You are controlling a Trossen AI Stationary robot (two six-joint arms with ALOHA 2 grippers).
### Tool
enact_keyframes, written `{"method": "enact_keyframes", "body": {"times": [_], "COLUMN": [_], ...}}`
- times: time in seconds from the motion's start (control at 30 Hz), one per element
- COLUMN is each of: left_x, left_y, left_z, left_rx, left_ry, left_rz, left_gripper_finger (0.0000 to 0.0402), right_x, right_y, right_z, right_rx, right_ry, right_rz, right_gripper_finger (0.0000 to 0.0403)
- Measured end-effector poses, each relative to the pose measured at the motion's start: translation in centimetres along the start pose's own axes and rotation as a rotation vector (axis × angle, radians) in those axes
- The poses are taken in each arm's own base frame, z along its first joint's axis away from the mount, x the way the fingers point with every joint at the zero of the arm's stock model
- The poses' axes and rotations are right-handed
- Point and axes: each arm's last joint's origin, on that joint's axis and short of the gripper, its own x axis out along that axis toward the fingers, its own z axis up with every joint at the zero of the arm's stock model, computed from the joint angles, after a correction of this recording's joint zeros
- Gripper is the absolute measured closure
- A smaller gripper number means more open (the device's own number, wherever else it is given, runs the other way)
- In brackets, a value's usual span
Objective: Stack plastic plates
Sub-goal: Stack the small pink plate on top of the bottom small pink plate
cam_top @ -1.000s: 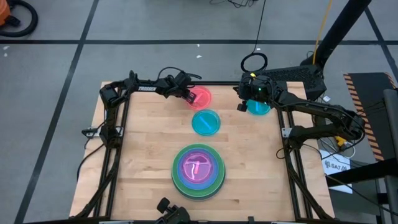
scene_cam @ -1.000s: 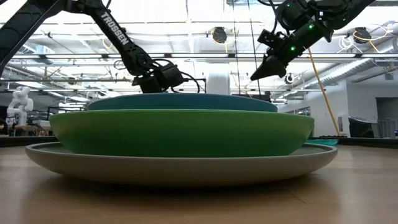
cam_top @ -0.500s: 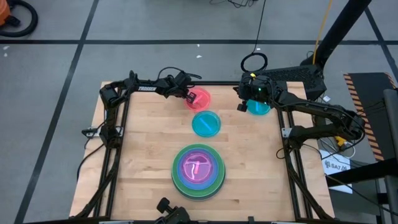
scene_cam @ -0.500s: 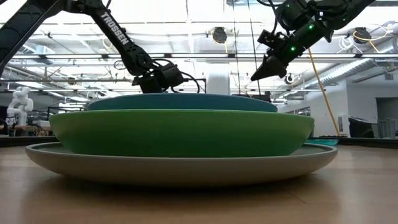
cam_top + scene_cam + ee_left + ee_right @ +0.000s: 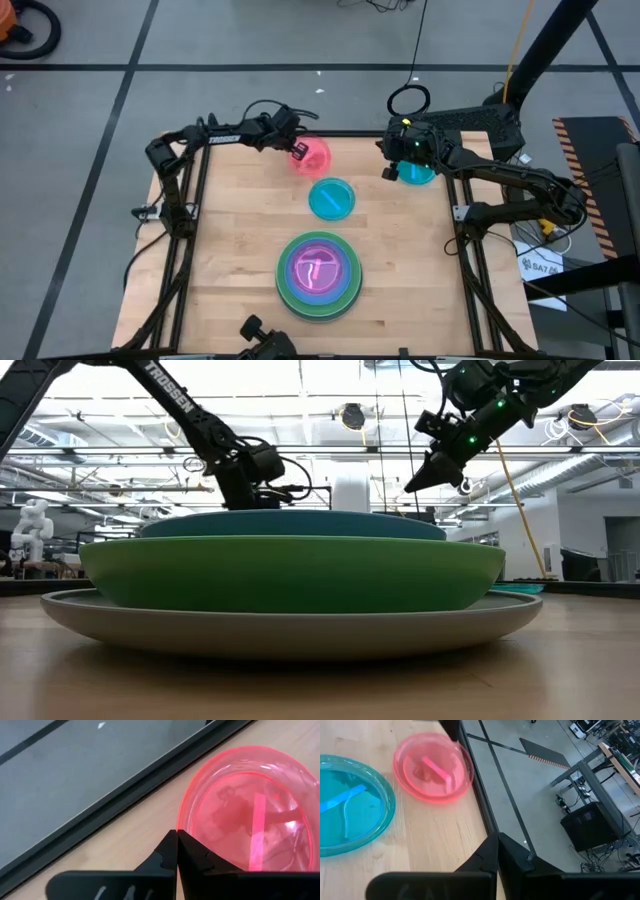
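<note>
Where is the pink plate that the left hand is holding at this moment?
In the high view the pink plate is at the table's far edge, left of centre, gripped at its rim by the left hand, just beyond the loose teal plate.

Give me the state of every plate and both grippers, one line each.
Left gripper: shut on the pink plate's rim.
Pink plate: at the table's far edge, gripped, tilted.
Right gripper: shut, empty, raised beside a teal plate.
Teal plate under right arm: flat on the table, partly hidden.
Middle teal plate: flat, alone, untouched.
Stack: grey, green, blue, pink on top.
</note>
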Motion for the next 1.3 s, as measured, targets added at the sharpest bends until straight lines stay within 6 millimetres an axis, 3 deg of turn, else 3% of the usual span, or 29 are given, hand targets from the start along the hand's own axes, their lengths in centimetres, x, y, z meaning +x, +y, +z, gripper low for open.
{"method": "enact_keyframes", "body": {"times": [0.3,0.7,0.93,1.3], "left_x": [-1.2,-1.2,-1.2,-1.1], "left_y": [1.9,2.2,2.6,2.9], "left_z": [-0.6,-0.8,-0.8,-0.7], "left_rx": [0.060,0.154,0.151,0.133], "left_ry": [0.110,0.137,0.136,0.136], "left_rz": [0.060,0.060,0.068,0.077], "left_gripper_finger": [0.0398,0.0398,0.0398,0.0389], "right_x": [0.0,0.0,-0.2,0.0], "right_y": [0.0,0.1,-1.3,0.3], "right_z": [0.0,-0.1,1.7,-0.8], "right_rx": [0.011,0.059,0.241,0.173], "right_ry": [0.005,0.016,-0.187,0.077], "right_rz": [0.003,0.005,-0.101,0.031], "right_gripper_finger": [0.0399,0.0399,0.0399,0.0399]}}
